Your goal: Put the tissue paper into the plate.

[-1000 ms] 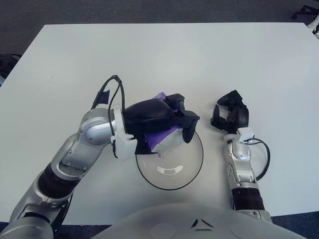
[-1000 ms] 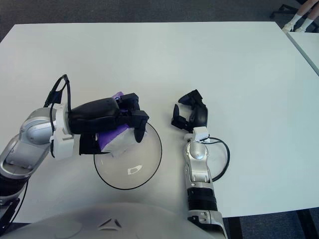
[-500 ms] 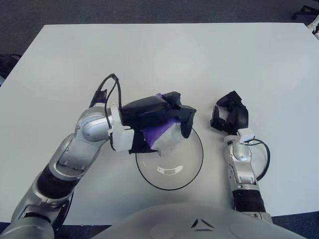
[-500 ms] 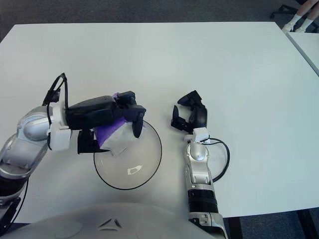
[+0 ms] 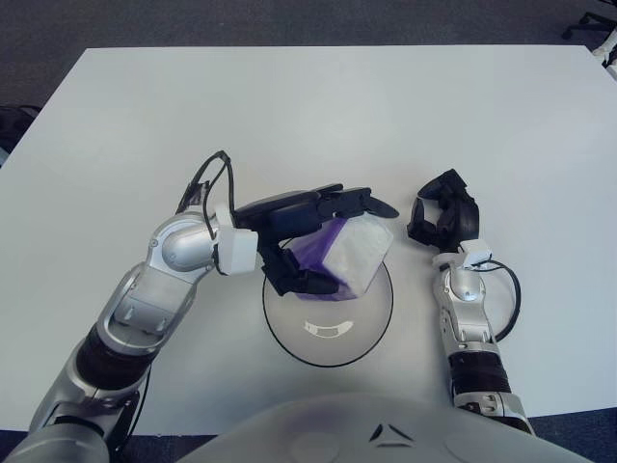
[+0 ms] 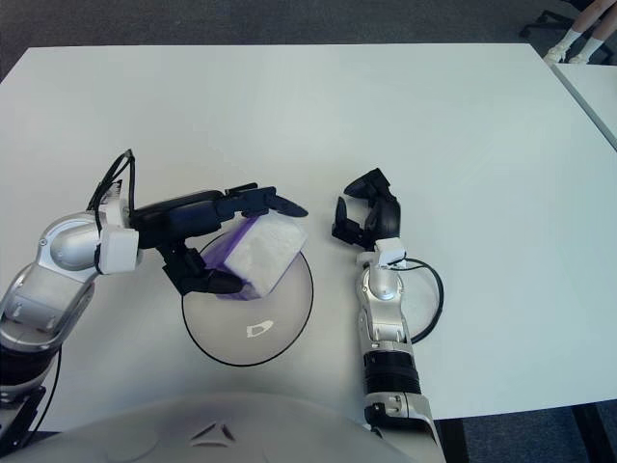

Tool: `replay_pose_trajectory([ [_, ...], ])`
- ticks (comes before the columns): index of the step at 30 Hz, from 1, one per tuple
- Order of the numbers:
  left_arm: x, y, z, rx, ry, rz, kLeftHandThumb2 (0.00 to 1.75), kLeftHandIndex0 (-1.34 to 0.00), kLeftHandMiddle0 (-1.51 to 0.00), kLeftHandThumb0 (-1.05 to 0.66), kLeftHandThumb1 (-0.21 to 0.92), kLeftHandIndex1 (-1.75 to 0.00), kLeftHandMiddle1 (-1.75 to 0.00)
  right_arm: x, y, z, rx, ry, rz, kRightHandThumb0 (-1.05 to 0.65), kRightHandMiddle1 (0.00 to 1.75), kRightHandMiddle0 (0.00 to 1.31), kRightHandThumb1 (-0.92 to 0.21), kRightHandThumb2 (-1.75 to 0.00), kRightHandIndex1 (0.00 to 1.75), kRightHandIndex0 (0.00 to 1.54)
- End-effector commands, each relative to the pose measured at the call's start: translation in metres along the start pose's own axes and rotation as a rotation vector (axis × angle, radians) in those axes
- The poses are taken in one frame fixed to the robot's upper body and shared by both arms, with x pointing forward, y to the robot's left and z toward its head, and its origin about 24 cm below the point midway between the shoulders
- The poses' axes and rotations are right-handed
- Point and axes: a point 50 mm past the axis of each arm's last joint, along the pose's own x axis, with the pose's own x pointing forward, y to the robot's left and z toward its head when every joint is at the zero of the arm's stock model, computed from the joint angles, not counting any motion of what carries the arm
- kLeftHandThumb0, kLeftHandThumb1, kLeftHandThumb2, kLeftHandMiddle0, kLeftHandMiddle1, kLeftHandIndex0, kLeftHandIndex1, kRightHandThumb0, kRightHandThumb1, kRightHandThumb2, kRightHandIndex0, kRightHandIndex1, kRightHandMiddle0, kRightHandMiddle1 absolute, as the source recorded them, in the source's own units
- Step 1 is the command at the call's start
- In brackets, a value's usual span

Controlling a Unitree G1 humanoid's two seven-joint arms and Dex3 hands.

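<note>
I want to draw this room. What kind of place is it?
Probably an office or lab, though little shows. There is a big plain white table, dark carpet beyond it, and a chair base at the far right corner. Only a plate and tissue pack are out.

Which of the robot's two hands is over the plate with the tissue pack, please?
The left hand, fingers spread around the tissue pack above the plate; the right hand shows beside the plate, holding nothing.
</note>
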Motion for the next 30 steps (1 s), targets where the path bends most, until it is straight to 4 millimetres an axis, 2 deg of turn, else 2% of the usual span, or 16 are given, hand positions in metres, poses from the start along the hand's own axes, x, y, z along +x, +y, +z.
replay_pose_trajectory([
  [1, -0.005, 0.008, 0.001, 0.067, -0.056, -0.035, 0.51, 0.0, 0.0, -1.04, 0.91, -0.01, -0.01, -0.047, -0.018, -0.073, -0.021, 0.387, -0.027, -0.45, 1.75, 0.54, -0.4, -1.21, 1.75, 0.94],
  [16, -0.006, 0.01, 0.001, 0.043, -0.049, -0.107, 0.41, 0.0, 0.0, -1.05, 0.92, 0.0, 0.0, -0.047, -0.02, -0.075, -0.011, 0.341, 0.016, -0.45, 1.75, 0.53, -0.42, -1.19, 1.75, 0.95],
  [24, -0.009, 0.014, 0.002, 0.049, -0.038, -0.099, 0.29, 0.0, 0.0, -1.05, 0.91, 0.0, 0.0, -0.047, -0.019, -0.076, -0.044, 0.364, 0.002, -0.45, 1.75, 0.53, -0.42, -1.19, 1.75, 0.95],
  [30, -0.014, 0.017, 0.004, 0.079, -0.015, -0.091, 0.24, 0.0, 0.0, -1.05, 0.89, 0.0, 0.0, -0.049, -0.012, -0.055, -0.039, 0.317, -0.022, -0.44, 1.75, 0.52, -0.43, -1.18, 1.75, 0.94],
])
